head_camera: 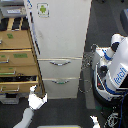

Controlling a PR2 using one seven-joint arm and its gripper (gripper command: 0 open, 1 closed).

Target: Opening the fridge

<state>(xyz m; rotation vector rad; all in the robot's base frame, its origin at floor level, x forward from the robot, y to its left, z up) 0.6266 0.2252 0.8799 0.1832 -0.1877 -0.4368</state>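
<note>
the floor was dark grey throughout, seen from a high, downward-looking exterior view. a tan wooden drawer cabinet (17, 60) stood at nine o'clock, the lowest drawer pulled out, some drawers carrying green labels. a white-and-blue robot body (114, 67) occupied three o'clock, with white cables looped on the floor beside it.

the working arm (25, 117) entered from the bottom edge at about seven o'clock and rose toward the centre, white and slightly angled. its gripper (36, 99) pointed up toward twelve o'clock, level with the lower left corner of the fridge (60, 40) and just in front of the cabinet's bottom drawers. a second white tip (94, 120) showed at five o'clock near the bottom edge, well apart from the fridge.

the fridge stood at the centre of the frame, running from twelve o'clock down past the middle. its large upper door was white and appeared closed, with a green-and-white sticker (43, 9) near the top left. two lower drawers sat below, each with a curved silver handle (60, 62); both appeared shut.

the gripper's fingers looked slightly parted, but the picture was too coarse to settle how far; i could not tell its state. whether it touched the fridge corner or the cabinet could not be determined; nothing was seen held.
</note>
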